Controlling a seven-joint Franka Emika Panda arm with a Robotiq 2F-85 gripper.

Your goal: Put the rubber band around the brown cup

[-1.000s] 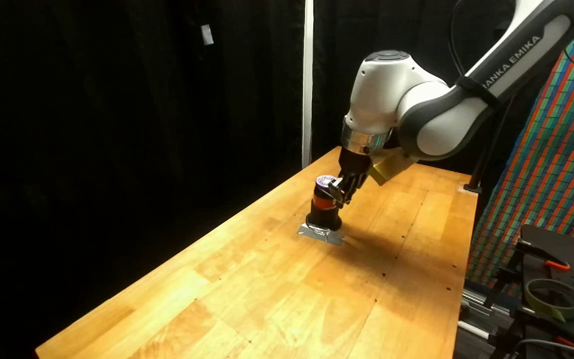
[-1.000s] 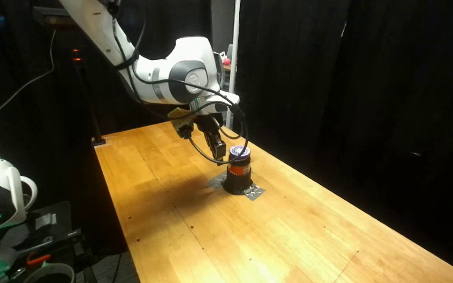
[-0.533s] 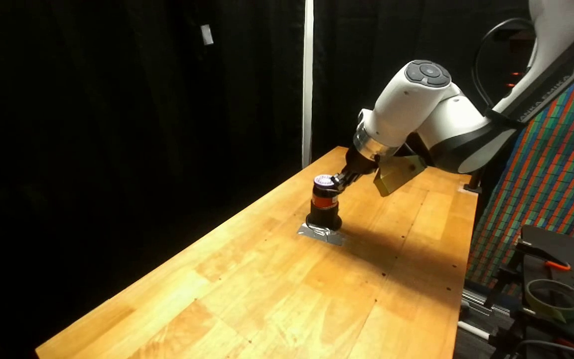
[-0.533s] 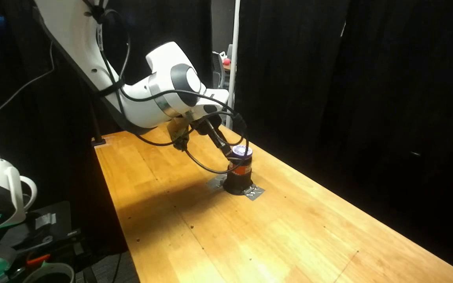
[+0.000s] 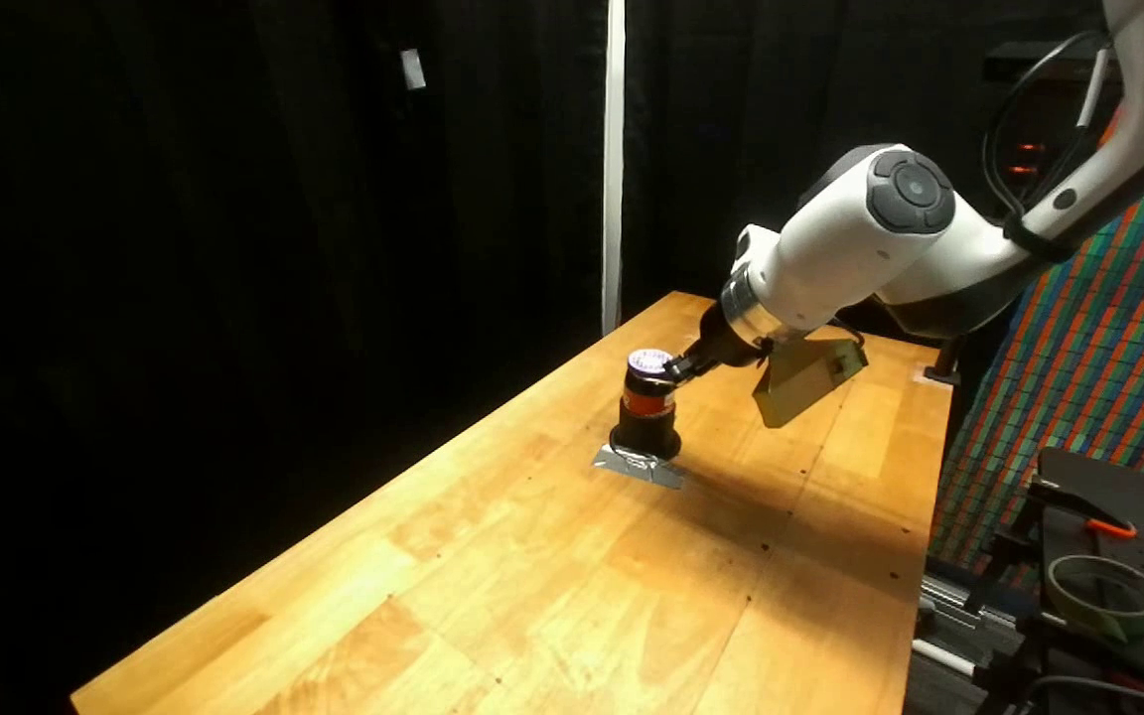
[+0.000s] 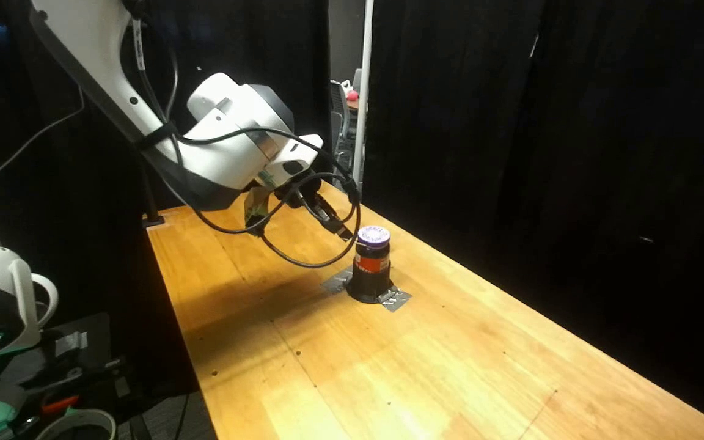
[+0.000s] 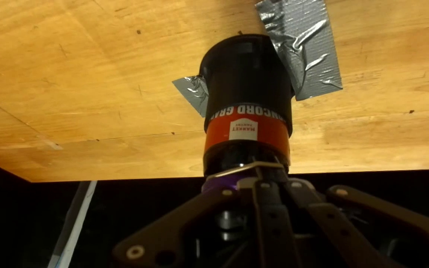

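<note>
The robot arm [image 5: 860, 238] has leaned back since the frame a half second earlier, bringing its gripper [image 6: 346, 234] to a flatter slant beside the top of the brown cup [image 5: 648, 405], which stands in the same spot. The cup rises upright on the wooden table [image 5: 532, 586], dark and cylindrical, its lower part inside a black holder [image 6: 369, 284] that flares at the foot. Strips of silver duct tape [image 7: 315, 63] run from that foot onto the tabletop. An orange-red label [image 7: 216, 132] circles the cup's middle, its pale "Market Pantry" panel and the white letters "Concord Gra" upside down in the wrist view. A glossy dark band of wall shows above the label, then a purple lid [image 6: 373, 234] with a white, patterned top, seen in both exterior views.

The tan rubber band [image 7: 244, 166] lies along the lid's lower edge in the wrist view and reaches the gripper's fingers [image 7: 270, 193]. Their tips are drawn together at the band; whether they pinch it or merely have it hooked over them cannot be told. The band's course around the cup's far side is hidden.
</note>
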